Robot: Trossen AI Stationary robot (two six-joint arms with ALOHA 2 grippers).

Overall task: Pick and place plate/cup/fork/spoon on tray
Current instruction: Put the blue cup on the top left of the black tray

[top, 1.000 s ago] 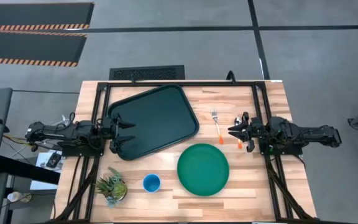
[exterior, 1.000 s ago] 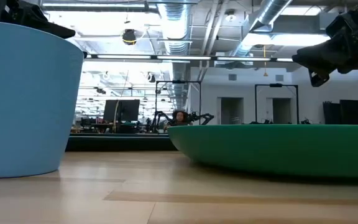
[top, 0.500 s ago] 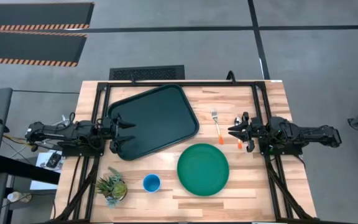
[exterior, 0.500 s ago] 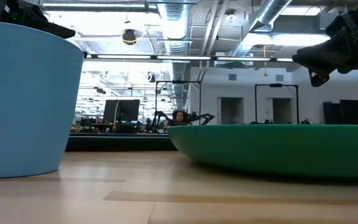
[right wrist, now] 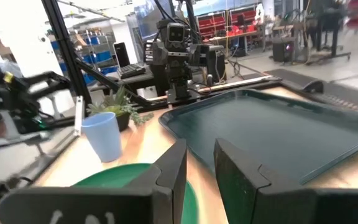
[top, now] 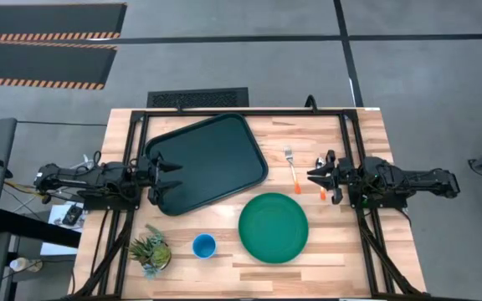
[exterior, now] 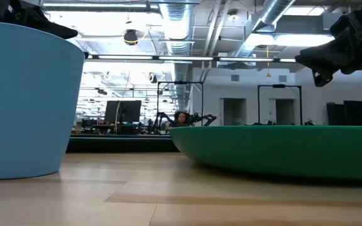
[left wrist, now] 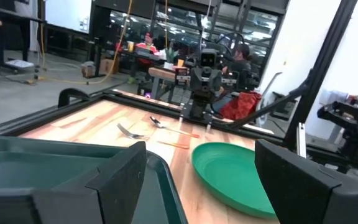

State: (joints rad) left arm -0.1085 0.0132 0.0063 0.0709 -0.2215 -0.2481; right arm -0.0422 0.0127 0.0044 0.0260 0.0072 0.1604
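Note:
The dark tray (top: 206, 160) lies at the far left of the table, and also shows in the right wrist view (right wrist: 272, 127). The green plate (top: 274, 227) lies near the front; the blue cup (top: 203, 245) stands left of it. The fork (top: 291, 167) and the spoon (top: 321, 177) lie side by side to the right of the tray. My left gripper (top: 170, 177) hovers wide open over the tray's left edge (left wrist: 73, 168). My right gripper (top: 312, 177) hovers above the spoon, well clear of the table (exterior: 322, 59), with only a narrow gap between its fingers (right wrist: 200, 180). Both are empty.
A small spiky green plant (top: 150, 250) stands at the front left, next to the cup. A black frame (top: 249, 110) runs along the table's far edge and down both sides. Bare wood (top: 333, 242) lies to the right of the plate.

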